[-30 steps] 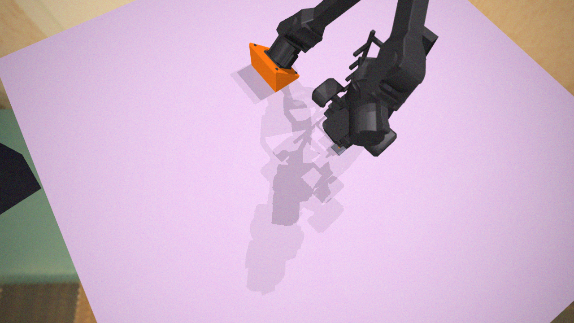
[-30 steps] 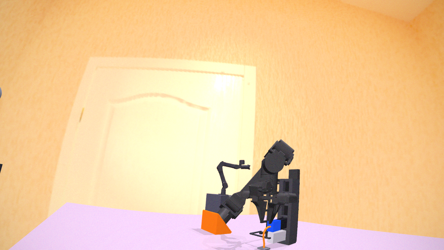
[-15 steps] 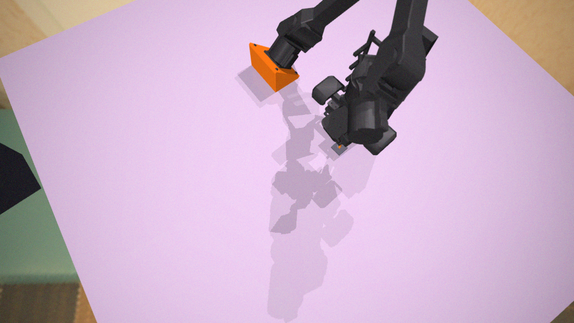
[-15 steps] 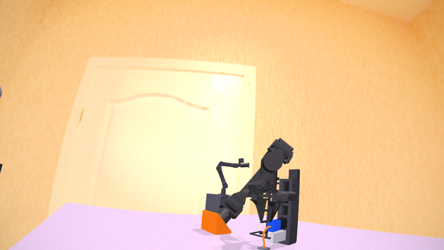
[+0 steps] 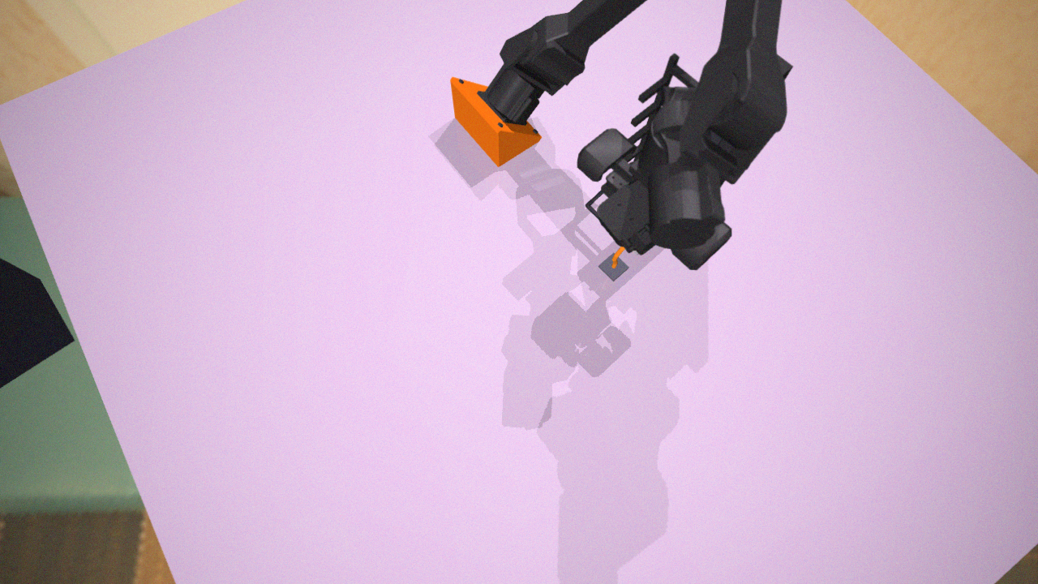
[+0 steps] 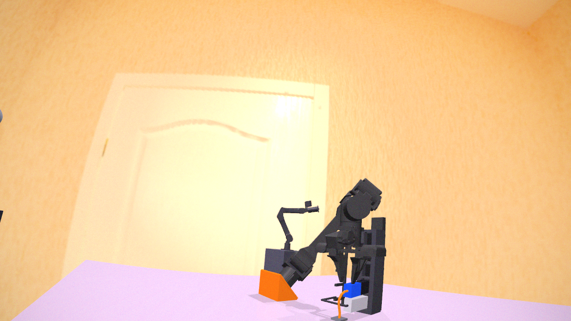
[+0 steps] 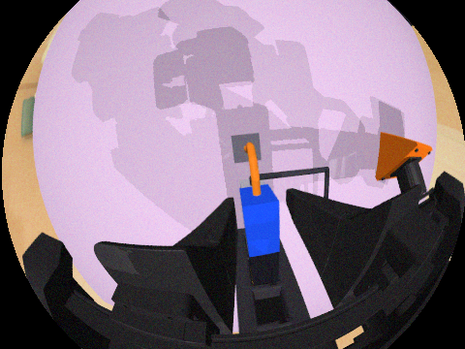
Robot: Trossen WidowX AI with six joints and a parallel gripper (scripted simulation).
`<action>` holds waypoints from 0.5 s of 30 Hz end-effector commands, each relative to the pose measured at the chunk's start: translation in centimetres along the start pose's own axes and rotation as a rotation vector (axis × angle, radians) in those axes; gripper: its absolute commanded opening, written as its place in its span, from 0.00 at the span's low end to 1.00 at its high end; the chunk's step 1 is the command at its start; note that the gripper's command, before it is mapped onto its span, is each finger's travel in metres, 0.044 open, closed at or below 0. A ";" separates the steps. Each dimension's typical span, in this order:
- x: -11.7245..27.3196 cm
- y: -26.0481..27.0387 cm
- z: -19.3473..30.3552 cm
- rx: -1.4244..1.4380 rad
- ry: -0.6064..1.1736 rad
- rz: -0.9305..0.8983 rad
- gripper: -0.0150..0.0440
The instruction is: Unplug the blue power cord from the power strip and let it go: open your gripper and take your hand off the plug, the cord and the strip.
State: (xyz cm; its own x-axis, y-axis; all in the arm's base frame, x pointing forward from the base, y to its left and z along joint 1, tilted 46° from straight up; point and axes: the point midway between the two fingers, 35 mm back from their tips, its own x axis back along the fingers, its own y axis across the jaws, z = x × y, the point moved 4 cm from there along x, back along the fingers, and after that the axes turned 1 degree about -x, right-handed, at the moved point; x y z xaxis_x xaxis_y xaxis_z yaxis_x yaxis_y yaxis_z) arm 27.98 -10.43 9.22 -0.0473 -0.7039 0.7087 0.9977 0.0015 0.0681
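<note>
The blue plug (image 6: 352,290) (image 7: 263,223) stands above a pale block (image 6: 356,304), at the front of the dark upright strip (image 6: 378,265) (image 7: 297,310). I cannot tell whether it is seated in a socket. An orange cord (image 5: 618,255) (image 6: 339,305) (image 7: 255,172) runs from its front face down to a small grey plate (image 5: 605,268) (image 6: 339,318) (image 7: 237,151). My gripper (image 6: 347,281) (image 7: 260,200) is partly open, fingers pointing down, one on each side of the plug in the wrist view, with gaps beside it. Its fingertips are hidden in the top view.
A thin black bar loop (image 6: 335,302) (image 7: 300,172) sticks out low beside the plug. The arm's orange base (image 5: 475,119) (image 6: 273,286) (image 7: 394,155) stands to one side. A dark box (image 6: 275,259) with a smaller arm stands behind it in the exterior view.
</note>
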 end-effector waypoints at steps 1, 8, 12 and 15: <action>0.0 -0.2 0.9 -0.008 0.006 0.000 0.53; -0.1 -0.3 1.9 -0.008 0.007 0.000 0.53; -0.1 -0.3 2.1 -0.008 0.007 0.000 0.53; -0.2 -0.3 2.1 -0.008 0.007 0.000 0.53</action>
State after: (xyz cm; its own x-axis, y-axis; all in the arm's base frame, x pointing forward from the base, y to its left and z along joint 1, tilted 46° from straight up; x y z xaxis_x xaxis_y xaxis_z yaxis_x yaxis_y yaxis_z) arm 27.72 -9.09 10.48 -0.0464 -0.7051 0.7076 0.9977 0.0017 0.0671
